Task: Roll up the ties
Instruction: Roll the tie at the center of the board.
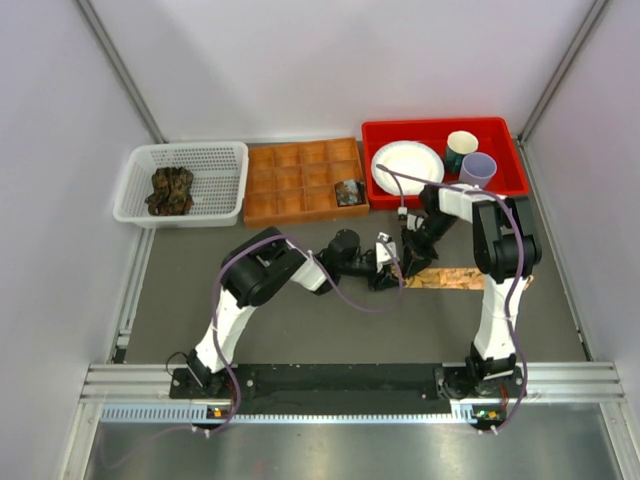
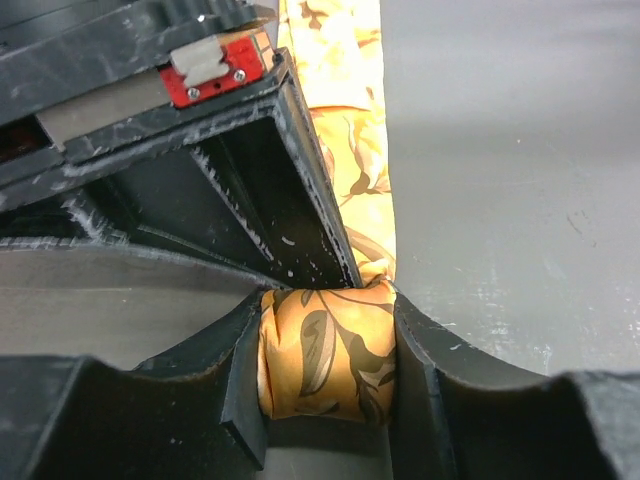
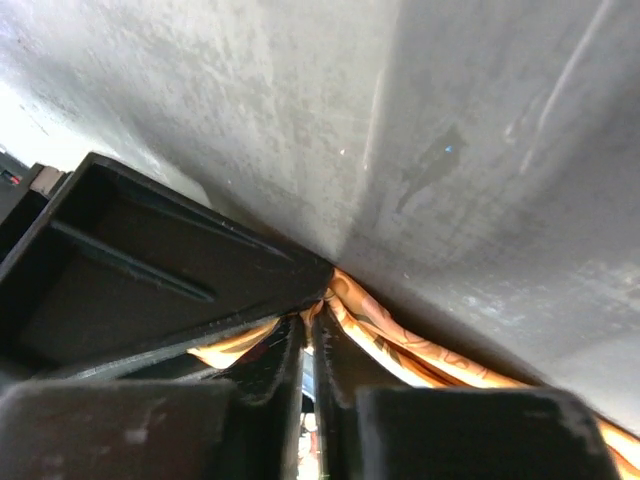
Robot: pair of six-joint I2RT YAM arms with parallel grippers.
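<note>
**Both claws on the orange tie, mid-table**

You've got the orange tie (image 1: 468, 278) lying flat on the grey table (image 1: 300, 310), right of centre and just in front of the R arm. Its near end is wound into a small roll (image 2: 325, 365).

L gripper (image 2: 328, 340): clamped on that roll, w/ one pad touching each side and the roll upright between them. The unrolled length runs away from it along the table.

R gripper (image 3: 310, 335): clenched, fingers nearly touching, tips down at the roll w/ orange fabric pinched at the tips and showing on both sides. From your L wrist cam, its finger comes in from above-left and touches the roll's top edge.

Other ties: dark ties (image 1: 170, 190) sit bunched in the white basket (image 1: 225, 160), back left. One rolled dark tie (image 1: 349, 192) is in the brown tray (image 1: 290, 180), in a compartment at the right end of its front row.

Red bin (image 1: 440, 127), back right, holds a white plate (image 1: 407, 165) and two cups (image 1: 461, 150).
</note>
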